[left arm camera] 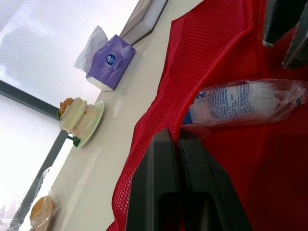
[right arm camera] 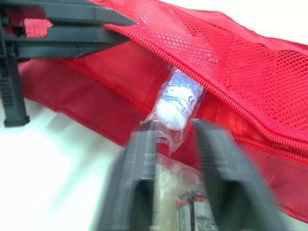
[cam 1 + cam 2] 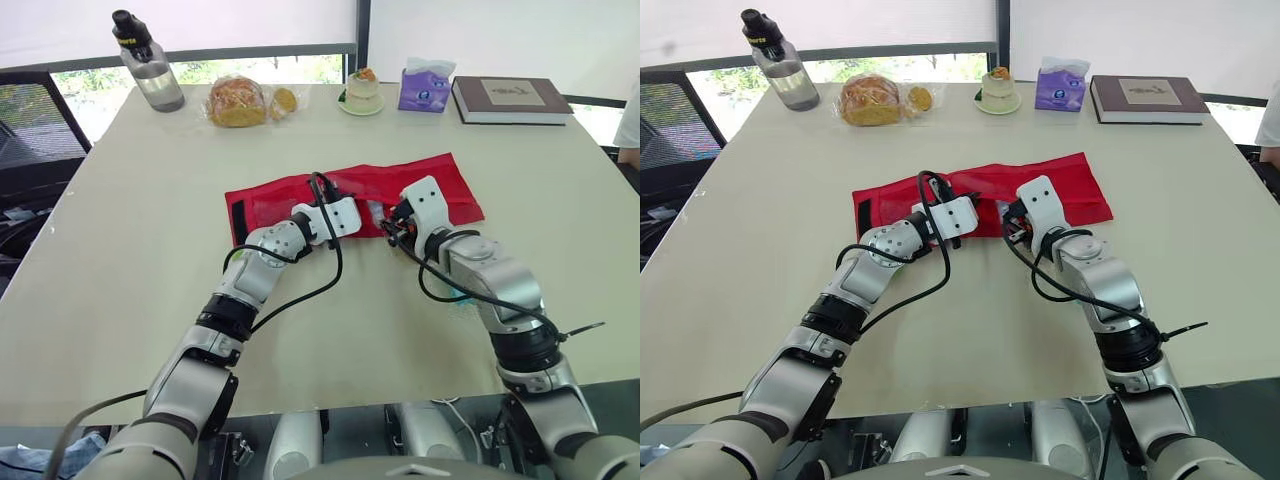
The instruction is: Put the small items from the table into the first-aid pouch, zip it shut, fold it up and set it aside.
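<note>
Red mesh pouch (image 3: 440, 185) edge in clenched left claw (image 1: 173, 137), right claw (image 2: 173, 127) parted beside bandage roll (image 1: 236, 103)

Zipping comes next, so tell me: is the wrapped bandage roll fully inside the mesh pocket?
No: the bandage roll lies only partly under the red mesh flap, its near end and wrapper sticking out of the open zipper.

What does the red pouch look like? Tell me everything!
The pouch is a long, bright red fabric strip lying flat and unfolded in the middle of the table. It has a black strip at one end. Its front is a red mesh pocket with a zipper edge, which is open. The left gripper pinches the mesh edge and lifts it. A white roll in clear wrap pokes into the opening, with the right gripper open just behind it.
</note>
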`<act>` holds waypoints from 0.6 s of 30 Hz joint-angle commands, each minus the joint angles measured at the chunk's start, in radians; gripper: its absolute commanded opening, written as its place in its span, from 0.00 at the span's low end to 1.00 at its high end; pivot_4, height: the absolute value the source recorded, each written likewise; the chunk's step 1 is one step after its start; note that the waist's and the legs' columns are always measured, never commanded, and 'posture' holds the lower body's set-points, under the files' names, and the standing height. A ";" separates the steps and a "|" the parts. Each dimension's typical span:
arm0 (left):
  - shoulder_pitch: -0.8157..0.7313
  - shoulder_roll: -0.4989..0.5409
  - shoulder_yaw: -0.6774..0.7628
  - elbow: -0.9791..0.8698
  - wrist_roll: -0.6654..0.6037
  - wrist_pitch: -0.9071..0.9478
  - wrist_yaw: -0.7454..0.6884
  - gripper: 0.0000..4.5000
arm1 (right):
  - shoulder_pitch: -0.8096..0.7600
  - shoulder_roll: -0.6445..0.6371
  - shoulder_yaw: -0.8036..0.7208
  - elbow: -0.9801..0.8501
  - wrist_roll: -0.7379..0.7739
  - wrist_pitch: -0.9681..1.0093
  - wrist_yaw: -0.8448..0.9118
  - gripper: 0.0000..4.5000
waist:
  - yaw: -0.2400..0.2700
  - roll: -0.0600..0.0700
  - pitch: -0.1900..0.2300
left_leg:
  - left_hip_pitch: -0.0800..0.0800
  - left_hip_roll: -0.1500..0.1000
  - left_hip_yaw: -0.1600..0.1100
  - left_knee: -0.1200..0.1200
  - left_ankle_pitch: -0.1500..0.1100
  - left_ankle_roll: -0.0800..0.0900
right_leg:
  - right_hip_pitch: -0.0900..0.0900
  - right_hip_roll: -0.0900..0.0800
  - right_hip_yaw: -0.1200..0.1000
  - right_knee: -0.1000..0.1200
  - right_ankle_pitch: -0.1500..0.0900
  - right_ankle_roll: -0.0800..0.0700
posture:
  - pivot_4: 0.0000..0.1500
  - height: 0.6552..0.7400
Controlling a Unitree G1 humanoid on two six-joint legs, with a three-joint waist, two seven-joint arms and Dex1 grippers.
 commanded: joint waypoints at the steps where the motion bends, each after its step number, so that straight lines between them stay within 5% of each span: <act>1: -0.024 -0.001 0.015 -0.018 -0.019 -0.020 0.009 0.00 | -0.003 -0.027 -0.028 -0.040 0.015 -0.022 0.023 0.02 | 0.001 0.000 0.000 | 0.000 0.000 0.000 0.000 0.000 0.000 | 0.000 0.000 0.000 0.000 0.000 0.000 | 1.00 1.00; 18: -0.022 -0.005 0.014 -0.033 -0.017 -0.017 0.009 0.00 | -0.121 0.110 0.045 0.332 -0.068 -0.322 0.004 0.02 | 0.000 0.000 0.000 | 0.000 0.000 0.000 0.000 0.000 0.000 | 0.000 0.000 0.000 0.000 0.000 0.000 | 1.00 1.00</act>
